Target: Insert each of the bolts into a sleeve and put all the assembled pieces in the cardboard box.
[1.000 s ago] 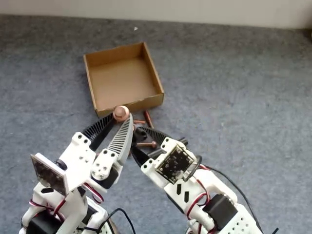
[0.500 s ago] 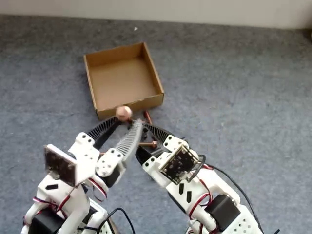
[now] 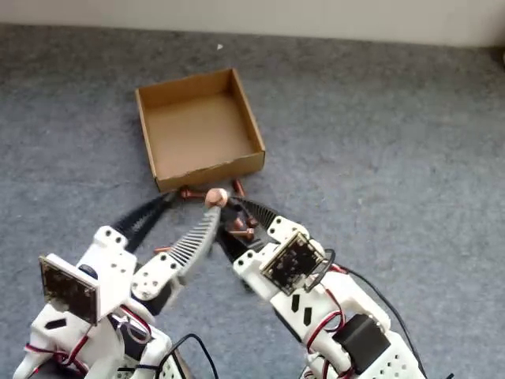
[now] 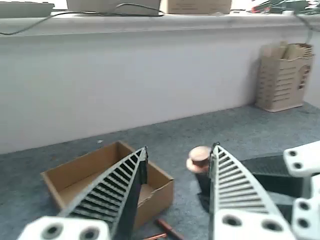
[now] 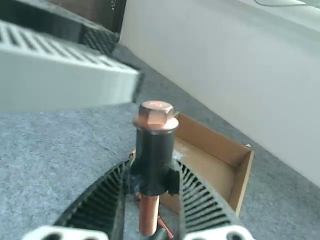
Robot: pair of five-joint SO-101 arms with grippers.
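bolt [image 5: 156, 116] in sleeve [image 5: 152, 160], before cardboard box [image 3: 213, 168]

Tight passage, open flank
The strip before the open brown cardboard box [image 3: 251, 162] is crowded by both arms and loose copper bolts [image 3: 239, 188]; the grey carpeted surface [image 3: 379, 158] to the right is left free.

My bench [image 3: 379, 142] is covered in grey carpet. The cardboard box [image 3: 209, 170] sits flat on it, open side up. Loose copper bolts lie on the carpet just outside the box wall nearest my arms. One bolt [image 3: 239, 188] lies by that wall's right-hand corner, pointing away from the box. A second bolt [image 3: 188, 193] lies close against the same wall, toward its left end. A third bolt [image 3: 246, 230] lies a little farther out from the box, partly hidden.
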